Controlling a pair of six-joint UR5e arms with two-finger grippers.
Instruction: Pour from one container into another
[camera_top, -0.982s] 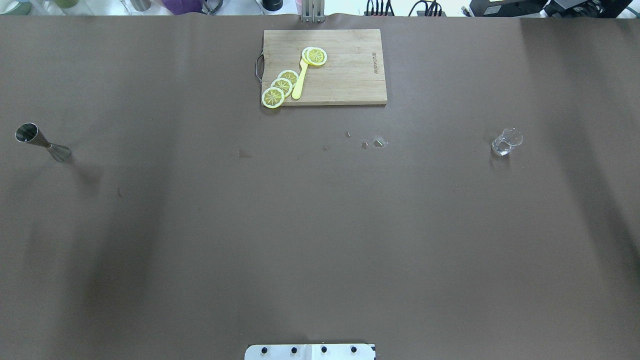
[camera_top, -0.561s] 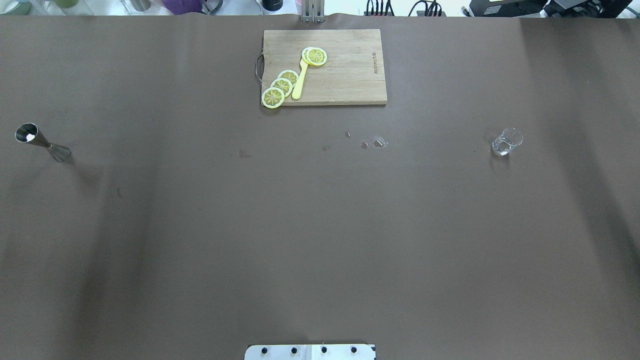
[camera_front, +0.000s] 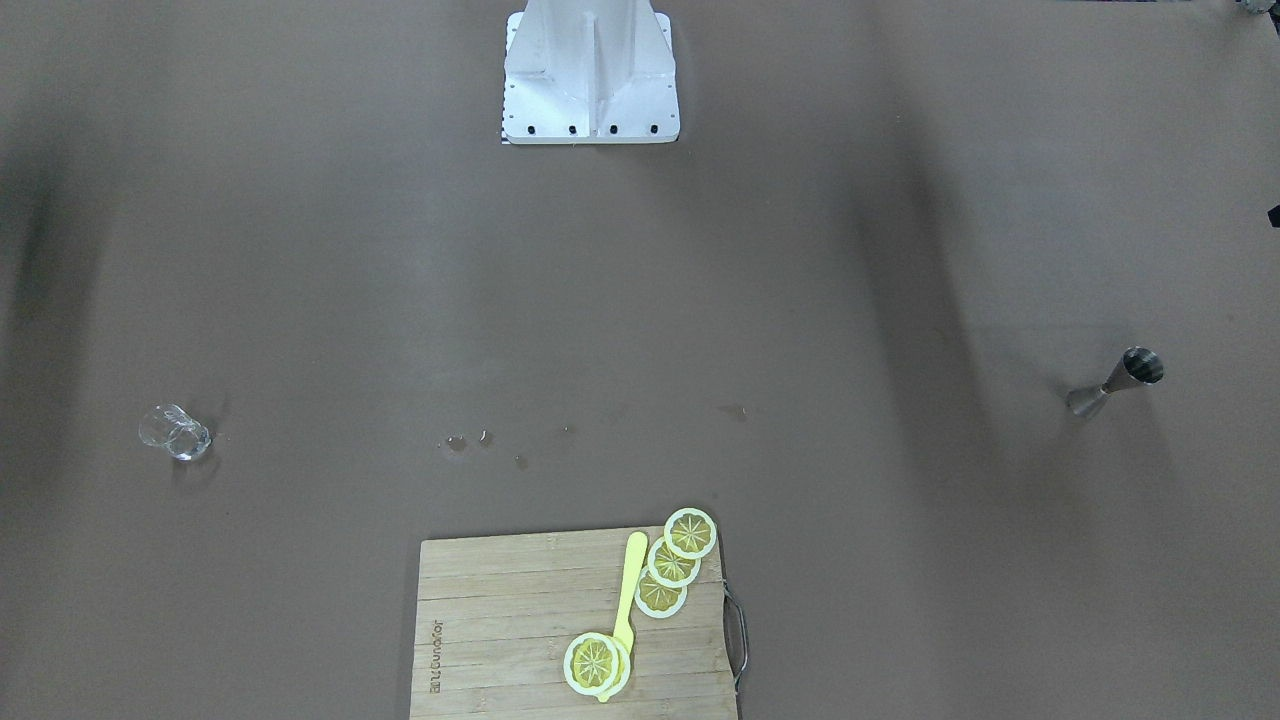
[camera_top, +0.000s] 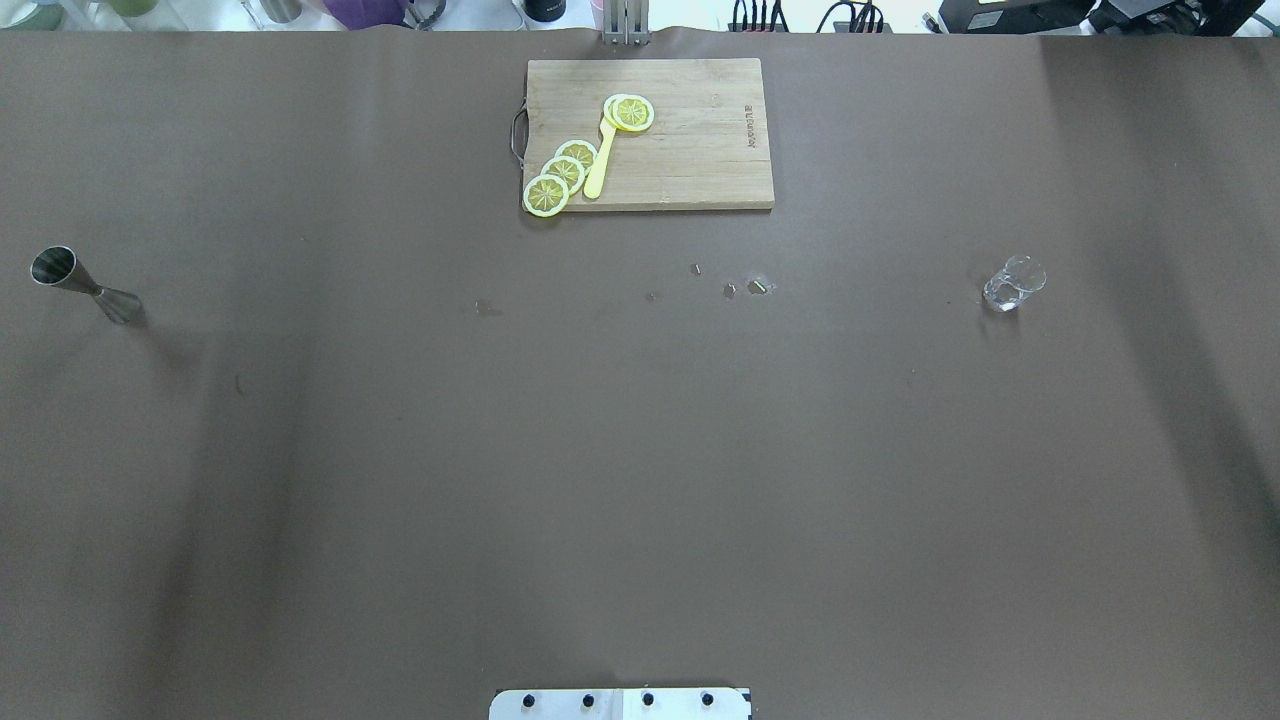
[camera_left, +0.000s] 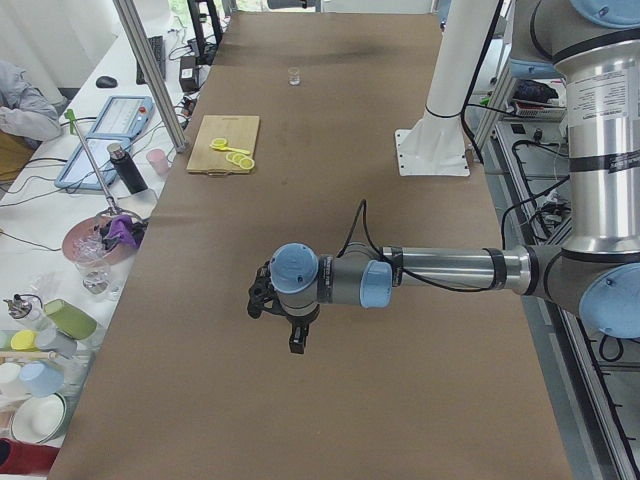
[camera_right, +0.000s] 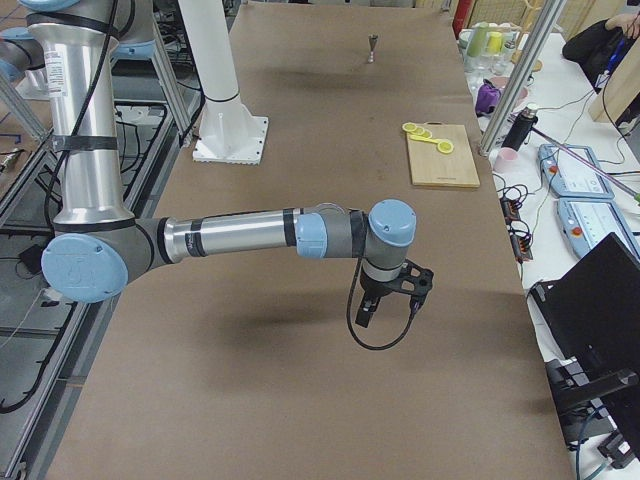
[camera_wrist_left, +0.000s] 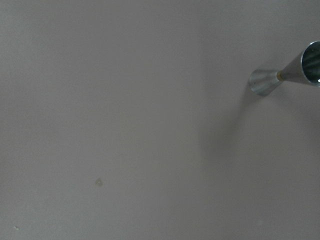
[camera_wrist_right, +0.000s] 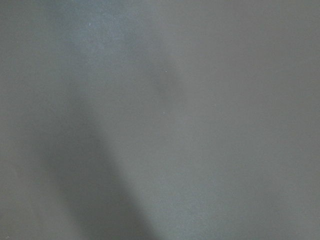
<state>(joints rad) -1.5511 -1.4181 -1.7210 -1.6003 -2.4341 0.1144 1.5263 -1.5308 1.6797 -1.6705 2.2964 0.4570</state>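
A steel jigger (camera_top: 75, 283) stands upright at the table's far left; the front view has it as the jigger (camera_front: 1115, 383), and it sits at the upper right of the left wrist view (camera_wrist_left: 287, 77). A small clear glass (camera_top: 1013, 283) stands far to the right, also visible as the glass (camera_front: 175, 432). Neither gripper appears in the overhead, front or wrist views. The left gripper (camera_left: 280, 320) hangs above the table's left end, and I cannot tell whether it is open or shut. The right gripper (camera_right: 395, 290) hovers over the right end, its state equally unclear.
A wooden cutting board (camera_top: 690, 150) with lemon slices (camera_top: 565, 170) and a yellow utensil lies at the far middle edge. A few wet spots (camera_top: 745, 287) mark the brown cover near the centre. The robot base (camera_top: 620, 703) sits at the near edge.
The jigger and the glass stay put. Only the arm shadow on the table's left side shifts slightly.
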